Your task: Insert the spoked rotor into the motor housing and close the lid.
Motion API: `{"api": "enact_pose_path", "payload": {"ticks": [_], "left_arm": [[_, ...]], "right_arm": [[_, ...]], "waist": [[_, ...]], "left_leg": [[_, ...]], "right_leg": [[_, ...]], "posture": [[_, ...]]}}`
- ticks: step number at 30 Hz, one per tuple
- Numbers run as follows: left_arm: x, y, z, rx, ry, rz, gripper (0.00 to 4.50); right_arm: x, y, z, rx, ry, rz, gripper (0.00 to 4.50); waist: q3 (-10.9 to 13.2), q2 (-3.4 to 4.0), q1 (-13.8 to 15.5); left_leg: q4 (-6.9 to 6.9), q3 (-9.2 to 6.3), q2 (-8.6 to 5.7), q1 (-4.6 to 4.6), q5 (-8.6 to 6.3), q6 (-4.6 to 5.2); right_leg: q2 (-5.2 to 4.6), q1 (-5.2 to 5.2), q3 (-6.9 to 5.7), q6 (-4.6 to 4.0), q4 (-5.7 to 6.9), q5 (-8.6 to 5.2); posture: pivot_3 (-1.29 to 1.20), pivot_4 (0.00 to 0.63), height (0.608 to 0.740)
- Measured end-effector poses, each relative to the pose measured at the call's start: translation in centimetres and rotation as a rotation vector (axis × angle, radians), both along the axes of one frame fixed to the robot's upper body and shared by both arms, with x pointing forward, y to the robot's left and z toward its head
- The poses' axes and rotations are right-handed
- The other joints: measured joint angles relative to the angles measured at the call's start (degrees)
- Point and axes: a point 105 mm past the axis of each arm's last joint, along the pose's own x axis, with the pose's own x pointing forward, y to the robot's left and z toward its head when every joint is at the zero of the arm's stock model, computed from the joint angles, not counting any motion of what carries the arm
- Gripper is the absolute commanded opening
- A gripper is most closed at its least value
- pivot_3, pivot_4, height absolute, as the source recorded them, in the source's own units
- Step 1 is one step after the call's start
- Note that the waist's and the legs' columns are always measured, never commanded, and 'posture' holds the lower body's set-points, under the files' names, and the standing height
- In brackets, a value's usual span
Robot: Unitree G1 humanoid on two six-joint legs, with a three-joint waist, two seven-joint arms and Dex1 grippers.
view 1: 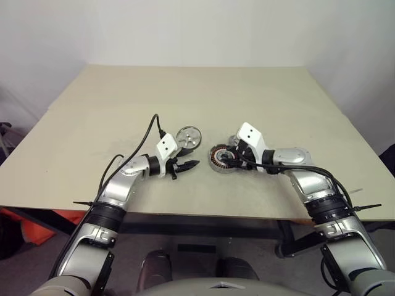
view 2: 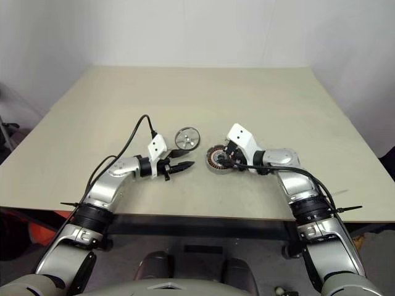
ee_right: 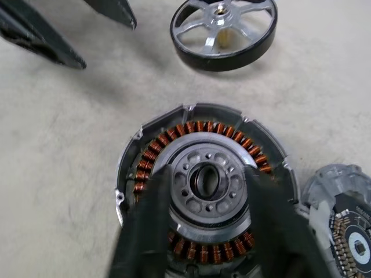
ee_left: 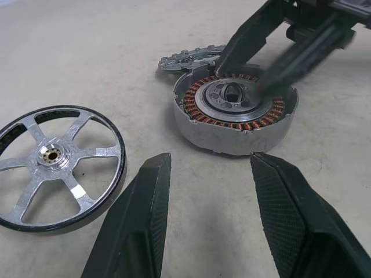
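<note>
A round grey metal motor housing (ee_right: pixel 204 188), ringed inside with copper-orange windings around a central hub, is seen lying flat on the beige table (view 1: pixel 185 98), near its front edge. The right gripper (ee_right: pixel 204 200) is poised directly over it: in the right wrist view its two black fingers are seen set narrowly apart on either side of the hub opening, with nothing held between them; whether they touch the metal cannot be told.

The shiny silver spoked rotor (ee_left: pixel 55 165), with its dark rim, is shown lying flat on the table to the left of the housing and apart from it. The left gripper (ee_left: pixel 206 197) is seen beside the rotor, its jaws moderately open and empty.

Close detail is given by the wrist views alone: a grey round part (ee_right: pixel 342 217) with a dark patterned inner face is seen just beside the housing, on the side toward the back of the table.
</note>
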Motion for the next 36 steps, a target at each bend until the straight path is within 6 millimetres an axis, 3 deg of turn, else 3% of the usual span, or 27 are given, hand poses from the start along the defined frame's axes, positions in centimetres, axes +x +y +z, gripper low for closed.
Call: {"api": "enact_pose_path", "payload": {"ticks": [3,25,31,36], "left_arm": [[0.0,0.0,0.0,0.001,0.000,0.001,2.29],[-0.1,0.4,-0.7,0.004,0.019,0.021,2.29],[1.6,1.5,0.4,-0.122,0.050,0.179,2.29],[4.0,3.0,0.3,-0.262,0.232,0.396,2.29]], "right_arm": [[0.0,0.1,0.0,0.003,0.000,-0.001,0.04],[0.6,0.3,-1.2,0.016,0.028,-0.016,0.04],[0.3,1.2,2.1,0.116,-0.039,0.024,0.04],[0.0,1.7,3.8,0.146,-0.081,0.041,0.04]], "waist": [[0.00,0.00,0.01],[-0.01,-0.01,-0.16],[-0.01,-0.01,-0.14],[-0.01,-0.01,-0.08]], "left_leg": [[0.00,0.00,0.00,0.00,0.01,-0.01],[0.00,0.00,-0.01,0.52,0.10,-0.17],[-0.01,0.00,0.02,0.41,0.09,-0.15],[0.01,0.00,0.00,0.42,0.10,-0.16]], "right_leg": [[0.00,0.00,0.00,0.00,0.01,0.00],[0.03,0.34,0.09,0.00,0.22,-0.01],[0.07,0.23,0.09,-0.02,0.20,-0.02],[0.07,0.25,0.11,-0.02,0.21,-0.02]], "posture": [[0.00,0.000,0.740],[0.00,0.000,0.740],[0.00,0.000,0.740],[0.00,0.000,0.740]]}}
